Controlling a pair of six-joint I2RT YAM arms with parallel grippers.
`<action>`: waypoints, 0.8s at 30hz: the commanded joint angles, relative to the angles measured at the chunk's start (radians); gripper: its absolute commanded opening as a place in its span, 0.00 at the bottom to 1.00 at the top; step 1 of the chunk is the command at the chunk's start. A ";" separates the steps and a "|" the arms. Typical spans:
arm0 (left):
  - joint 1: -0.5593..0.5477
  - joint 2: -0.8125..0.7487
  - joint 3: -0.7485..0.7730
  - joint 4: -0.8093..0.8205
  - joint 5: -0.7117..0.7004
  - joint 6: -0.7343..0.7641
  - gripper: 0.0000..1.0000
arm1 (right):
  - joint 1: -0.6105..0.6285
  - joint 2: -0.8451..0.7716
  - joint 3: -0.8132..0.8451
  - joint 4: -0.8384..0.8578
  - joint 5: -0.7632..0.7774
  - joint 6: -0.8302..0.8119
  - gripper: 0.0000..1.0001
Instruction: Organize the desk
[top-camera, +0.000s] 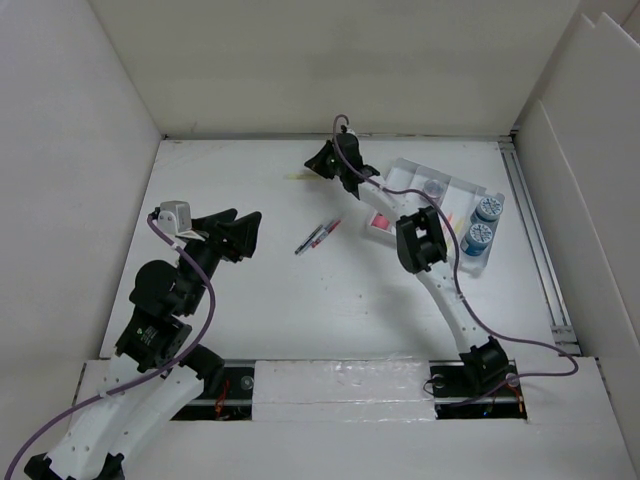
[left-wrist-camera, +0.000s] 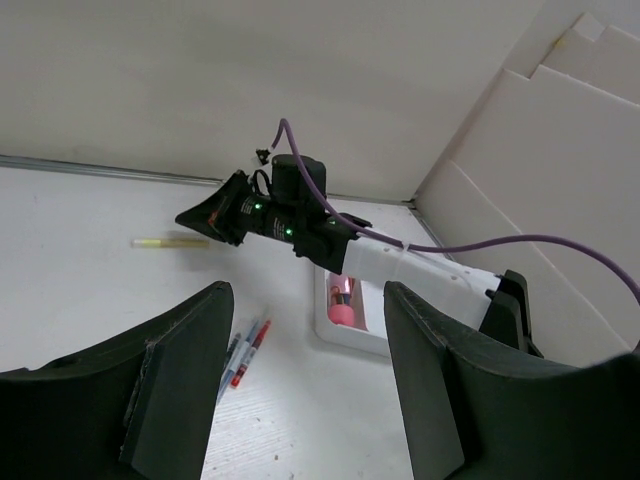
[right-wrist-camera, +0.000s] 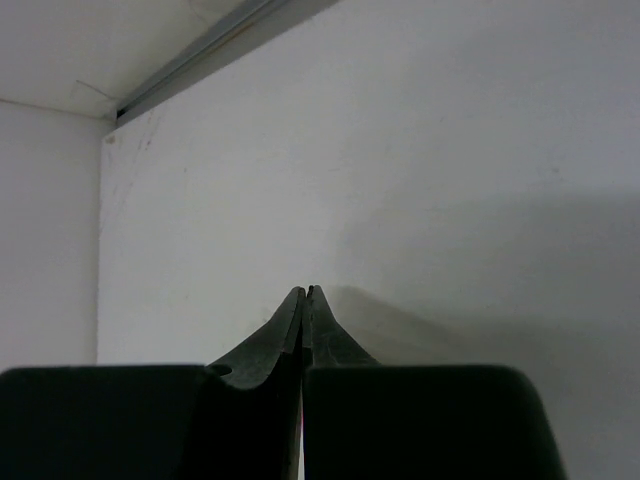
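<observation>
desk (top-camera: 250, 300): plain white, flat, with white panel walls (top-camera: 330, 70) around it
left claw (top-camera: 250, 232): fingers wide apart
right claw (right-wrist-camera: 303, 292): fingers pressed together, low over the desk

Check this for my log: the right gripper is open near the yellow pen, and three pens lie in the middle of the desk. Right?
No: the right gripper is shut, jaws together, as the right wrist view shows. It is near the yellow pen, and three pens lie in the middle of the desk.

I am seeing three pens (top-camera: 318, 238) lying centrally, a yellow marker (top-camera: 297, 177) near the far edge, and a tray (top-camera: 458, 186) holding two bottles (top-camera: 487, 209) toward the right edge.
</observation>
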 joint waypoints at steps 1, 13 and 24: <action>-0.002 -0.010 -0.005 0.045 0.016 0.004 0.58 | 0.011 -0.037 0.049 -0.035 0.011 0.044 0.00; -0.002 -0.039 -0.006 0.044 0.020 0.003 0.58 | 0.029 -0.250 -0.360 0.076 -0.029 0.085 0.00; -0.002 -0.049 -0.006 0.042 0.028 -0.002 0.58 | 0.038 -0.573 -0.689 0.238 0.005 -0.074 0.28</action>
